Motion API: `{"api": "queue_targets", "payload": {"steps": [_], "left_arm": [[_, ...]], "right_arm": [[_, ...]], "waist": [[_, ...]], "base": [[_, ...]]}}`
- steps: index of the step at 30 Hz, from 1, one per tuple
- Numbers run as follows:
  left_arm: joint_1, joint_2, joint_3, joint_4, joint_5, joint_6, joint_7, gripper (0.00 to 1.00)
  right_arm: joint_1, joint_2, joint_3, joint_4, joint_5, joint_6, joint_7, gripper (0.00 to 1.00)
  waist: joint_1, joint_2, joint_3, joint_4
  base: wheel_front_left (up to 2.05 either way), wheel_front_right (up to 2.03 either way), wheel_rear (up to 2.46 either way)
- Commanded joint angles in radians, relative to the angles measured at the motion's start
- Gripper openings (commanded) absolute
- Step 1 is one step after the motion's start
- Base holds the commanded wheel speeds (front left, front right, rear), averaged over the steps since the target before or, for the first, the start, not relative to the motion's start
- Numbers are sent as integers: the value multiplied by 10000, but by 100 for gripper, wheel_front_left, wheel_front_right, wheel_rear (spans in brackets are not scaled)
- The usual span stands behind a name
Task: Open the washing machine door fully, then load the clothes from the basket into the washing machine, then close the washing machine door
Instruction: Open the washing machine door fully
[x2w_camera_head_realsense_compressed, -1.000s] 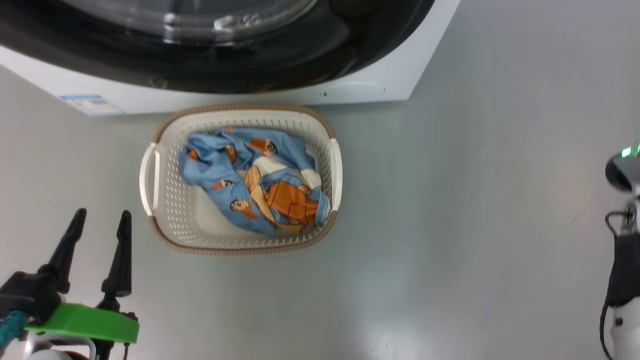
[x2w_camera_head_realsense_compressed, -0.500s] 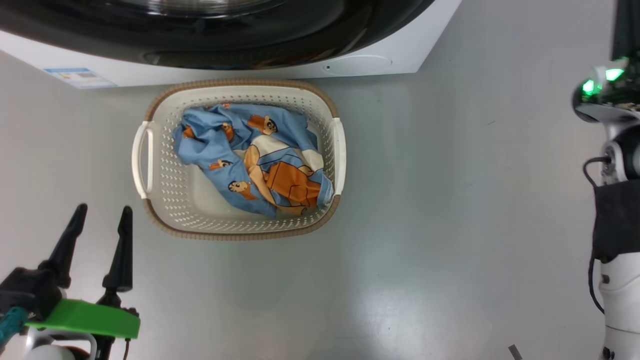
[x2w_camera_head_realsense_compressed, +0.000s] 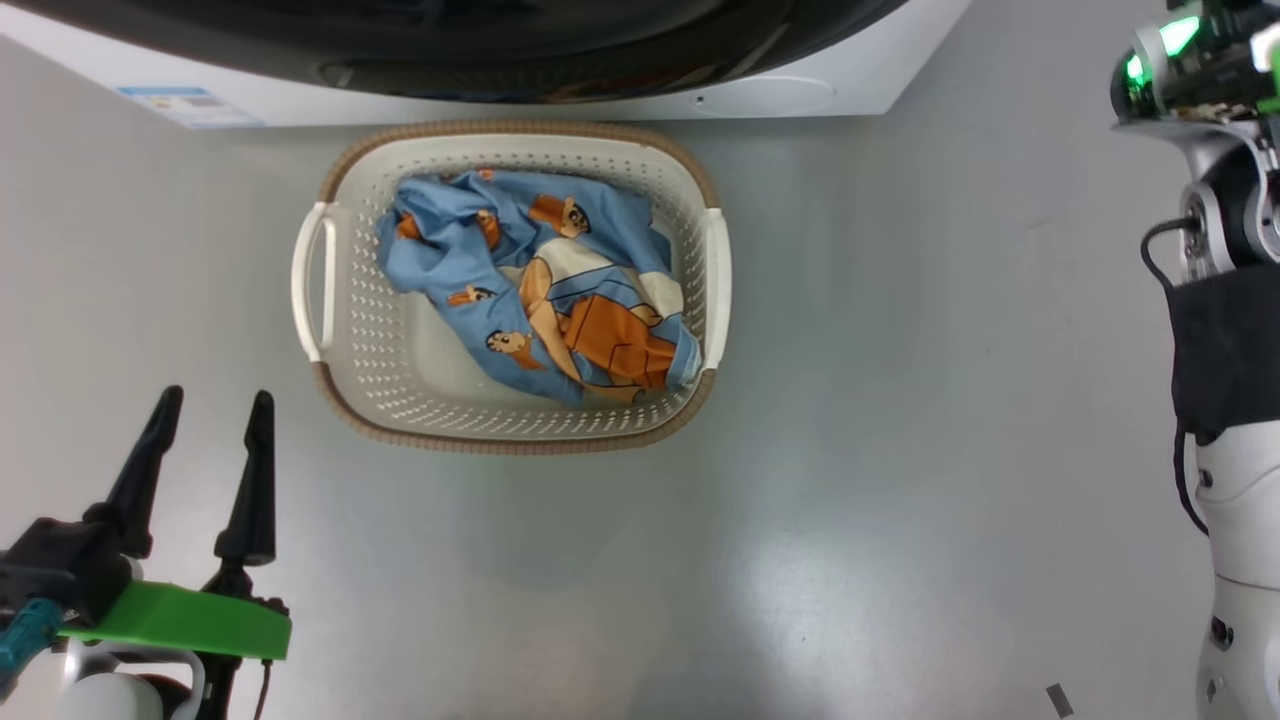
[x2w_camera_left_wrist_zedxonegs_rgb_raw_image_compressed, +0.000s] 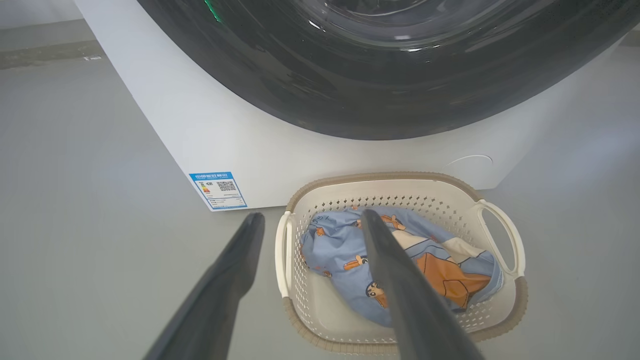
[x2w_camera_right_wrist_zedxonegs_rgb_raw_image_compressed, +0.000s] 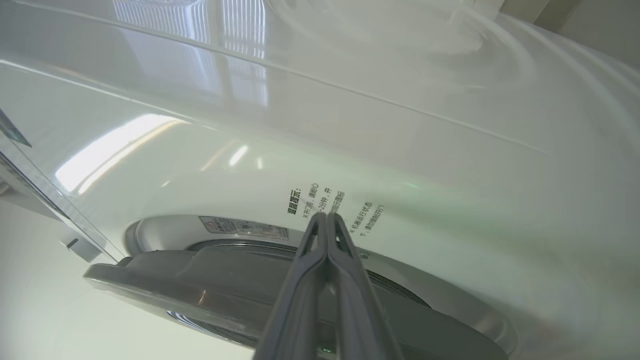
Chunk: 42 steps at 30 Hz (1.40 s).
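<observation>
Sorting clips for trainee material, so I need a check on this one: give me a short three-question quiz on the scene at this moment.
1. True or false: the clothes lie inside the basket.
2. The left gripper is: A open and empty, B shut on cloth, C gripping a basket handle.
3. Fill in: the right gripper, pointing at the washing machine, is ___.
Key: 1 true; 2 A; 3 shut.
</observation>
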Motion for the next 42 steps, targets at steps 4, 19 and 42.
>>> {"api": "queue_targets", "payload": {"steps": [4,19,42], "left_arm": [[-111,128,379,-50,-47,-14,-61,100],[-226,-83,352,247,-55,-14,-61,100],[-316,-136,375,412,-24,-14,-61,100]], "right_arm": [[-292,53,493,-149,-167,-11,238,0],[-1350,-289,1069,67,-117,-11,832,0],[-2220,-146,1934,557,88,-11,1712,0]], "waist": [[0,-1,146,204],[0,-1,573,474],[0,-1,485,440]], "base": [[0,0,0],[0,0,0],[0,0,0]]}}
